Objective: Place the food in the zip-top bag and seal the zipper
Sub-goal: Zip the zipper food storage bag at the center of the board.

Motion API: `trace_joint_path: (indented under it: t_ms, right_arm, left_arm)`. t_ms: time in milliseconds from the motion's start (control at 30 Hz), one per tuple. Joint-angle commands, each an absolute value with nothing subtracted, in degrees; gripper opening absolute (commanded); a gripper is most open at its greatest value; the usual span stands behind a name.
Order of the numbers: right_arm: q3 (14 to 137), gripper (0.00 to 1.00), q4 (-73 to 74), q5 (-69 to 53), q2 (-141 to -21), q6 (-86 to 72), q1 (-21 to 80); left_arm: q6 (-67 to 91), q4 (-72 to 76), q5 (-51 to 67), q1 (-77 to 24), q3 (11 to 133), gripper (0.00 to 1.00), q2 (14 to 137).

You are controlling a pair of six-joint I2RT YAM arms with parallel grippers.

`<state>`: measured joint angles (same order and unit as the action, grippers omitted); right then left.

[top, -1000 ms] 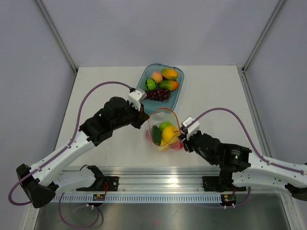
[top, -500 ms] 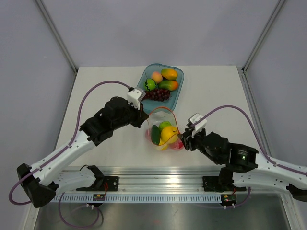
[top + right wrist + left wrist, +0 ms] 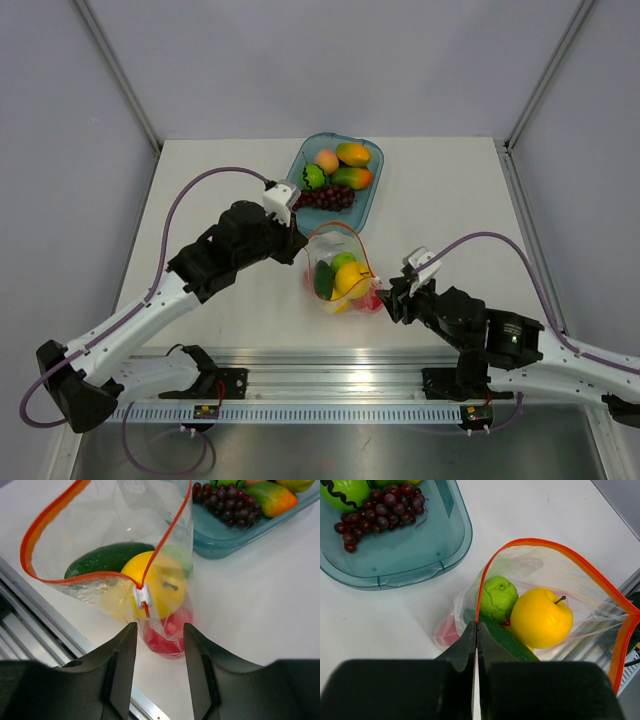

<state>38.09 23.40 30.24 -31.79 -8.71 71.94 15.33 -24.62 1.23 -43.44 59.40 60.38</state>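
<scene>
While my left gripper (image 3: 476, 626) pinches the zipper (image 3: 535, 540), the bag (image 3: 100, 525) half hides the apple (image 3: 446, 634).
My right gripper (image 3: 159, 626) moves high beside it, jaws apart, gripping nothing.

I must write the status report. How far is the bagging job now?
Done: cucumber, green fruit, yellow fruit and a red fruit are inside the bag. In hand: the left gripper pinches the zipper with shut jaws; the right gripper, jaws open, faces the white slider. Left: the peach lies in the tray; the bag is unsealed.
</scene>
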Motion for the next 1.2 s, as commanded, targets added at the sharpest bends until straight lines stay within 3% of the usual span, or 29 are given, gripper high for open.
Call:
trace_joint_path:
  t_ms: [0, 200, 433, 633, 700, 767, 867, 900, 1000, 1167]
  right_arm:
    - [35.5, 0.49, 16.9, 27.5, -33.0, -6.4, 71.7]
    - [32.2, 0.47, 9.7, 27.2, -33.6, -5.5, 71.7]
    - [31.4, 0.37, 1.7, 26.6, -36.0, -3.6, 71.7]
    - [31.6, 0.13, 1.2, 27.2, -36.4, -3.1, 71.6]
    - [31.7, 0.01, 1.7, 27.6, -35.9, -2.8, 71.7]
    - [31.7, 0.0, 1.9, 27.4, -35.2, -2.1, 71.7]
    - [31.5, 0.0, 1.6, 25.5, -32.6, 2.1, 71.7]
    - [31.6, 0.0, 1.8, 25.7, -31.3, 4.5, 71.7]
    - [32.5, 0.0, 3.3, 26.3, -29.5, 7.8, 71.7]
    - [34.7, 0.0, 7.2, 23.7, -29.0, 9.8, 71.7]
  left_arm:
    - [15.9, -24.3, 0.3, -43.0, 61.3, 0.0, 60.6]
    - [15.6, -24.3, 1.1, -43.0, 61.7, 0.0, 61.3]
    - [16.0, -23.6, 2.5, -43.0, 61.3, 0.0, 61.6]
    - [15.9, -23.6, 2.2, -42.9, 60.8, 0.0, 60.7]
    - [15.7, -23.4, 2.4, -42.9, 60.6, 0.0, 60.4]
    - [14.4, -23.6, 6.2, -42.8, 60.7, 0.0, 60.0]
    - [10.6, -24.5, 10.9, -42.8, 61.4, 0.58, 58.6]
    - [8.9, -25.5, 10.4, -42.8, 62.4, 0.83, 57.4]
    - [5.3, -26.3, 11.4, -42.8, 64.2, 0.87, 55.5]
    - [-3.7, -21.4, 25.4, -43.5, 66.2, 0.74, 54.1]
